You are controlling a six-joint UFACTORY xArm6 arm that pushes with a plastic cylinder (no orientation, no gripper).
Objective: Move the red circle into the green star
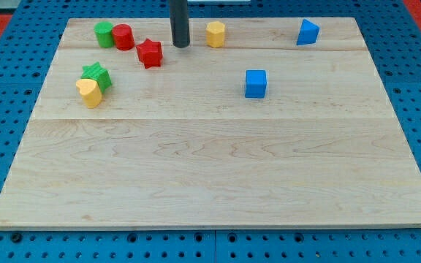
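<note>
The red circle (123,36) is a short cylinder near the view's top left, touching a green round block (104,33) on its left. The green star (96,76) lies lower left of it, touching a yellow heart (89,93). A red star (150,53) sits between the red circle and my tip. My tip (180,45) is the end of the dark rod at the view's top centre, to the right of the red circle and just up and right of the red star, touching no block.
A yellow hexagon (215,33) lies just right of my tip. A blue cube (255,83) sits near the centre right, and a blue triangular block (307,33) at the top right. The wooden board (210,168) rests on a blue pegboard.
</note>
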